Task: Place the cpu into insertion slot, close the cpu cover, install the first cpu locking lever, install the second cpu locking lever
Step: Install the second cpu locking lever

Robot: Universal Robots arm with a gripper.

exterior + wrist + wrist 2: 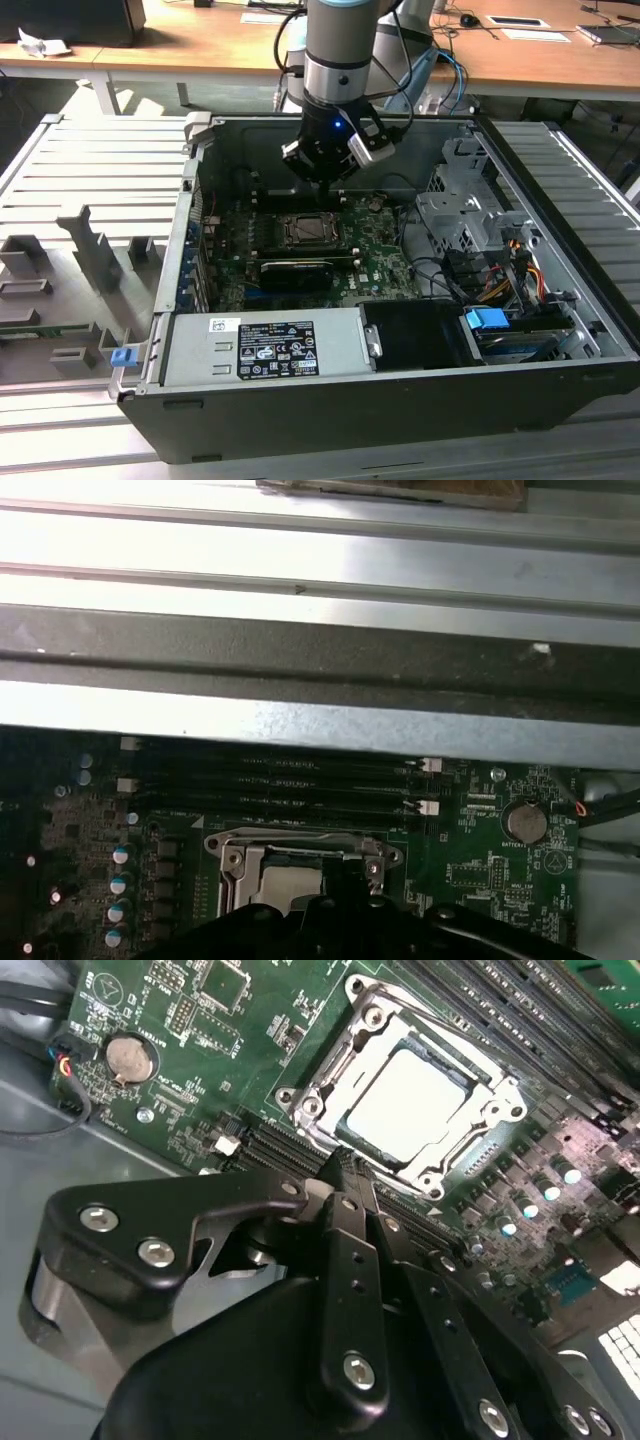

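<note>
Item one: your gripper [322, 180], hanging inside the open computer case [560, 395] above the motherboard [375, 262], just beyond the insertion slot [310, 232]. In the second wrist view its fingers [350, 1250] are pressed together with nothing between them.

Item two: the cpu [410, 1102], pale face up, seated in the socket.

Item three: the cpu cover [480, 1125], lying flat around the chip (frame closed down over it).

Item four: a round coin battery [127, 1056] on the green board, well apart from the socket.
</note>
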